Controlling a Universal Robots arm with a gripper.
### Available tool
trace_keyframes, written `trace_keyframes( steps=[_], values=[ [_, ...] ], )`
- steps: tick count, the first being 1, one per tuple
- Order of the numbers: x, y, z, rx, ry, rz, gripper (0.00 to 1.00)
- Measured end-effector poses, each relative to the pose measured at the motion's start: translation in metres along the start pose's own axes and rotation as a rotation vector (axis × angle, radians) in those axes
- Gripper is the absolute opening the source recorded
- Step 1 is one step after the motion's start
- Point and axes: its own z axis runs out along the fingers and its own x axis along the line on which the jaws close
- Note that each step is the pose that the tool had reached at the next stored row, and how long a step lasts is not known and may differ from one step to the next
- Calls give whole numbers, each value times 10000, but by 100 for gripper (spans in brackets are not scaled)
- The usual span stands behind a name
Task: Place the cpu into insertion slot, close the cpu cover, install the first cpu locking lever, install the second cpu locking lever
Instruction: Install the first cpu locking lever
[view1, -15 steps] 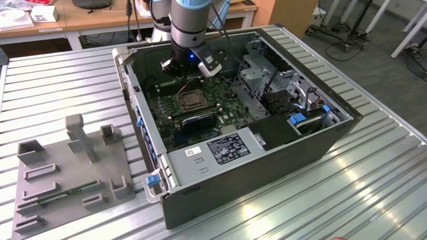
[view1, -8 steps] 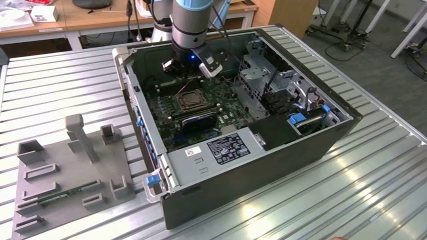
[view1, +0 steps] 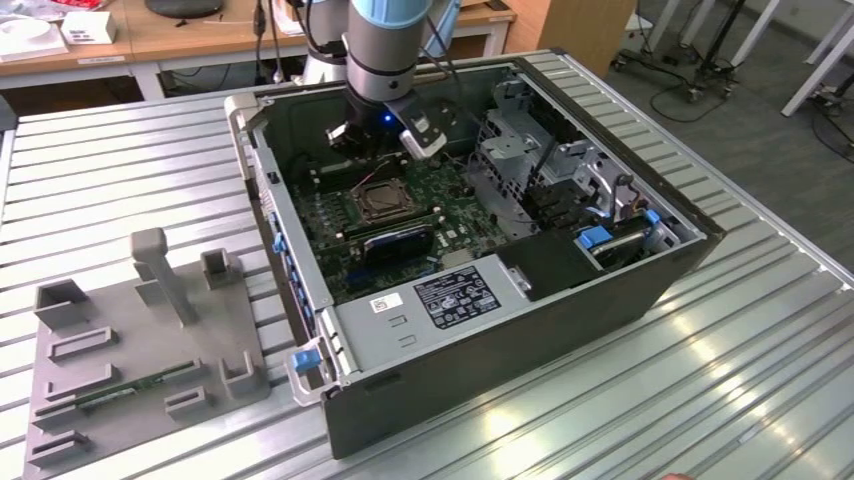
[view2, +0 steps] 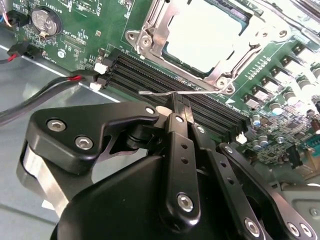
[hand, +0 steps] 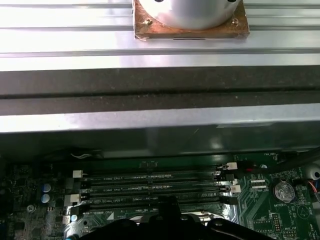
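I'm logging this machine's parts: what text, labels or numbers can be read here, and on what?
No text here can be read with certainty.
White label on the power supply: print, illegible.
Memory slots, first wrist view: white lettering, illegible.
Green circuit board, second wrist view: small white markings, illegible.

Grey fixture tray (view1: 200, 345) beside open computer case (view1: 534, 350)

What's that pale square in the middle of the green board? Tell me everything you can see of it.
That is the cpu, a flat square chip with a pale silvery metal top, lying level amid the green circuit board. The thin silver cpu cover is down around it, framing its edges, its top showing through the window. Long black memory slots run alongside.
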Motion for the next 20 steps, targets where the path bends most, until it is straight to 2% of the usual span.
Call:
trace_keyframes(
  steps=[8,17,20],
  values=[
    [-25,-19,66,0,0,1,11],
    [-27,-21,70,0,-1,0,11],
    [-27,-26,89,-2,-1,0,11]
  ],
)
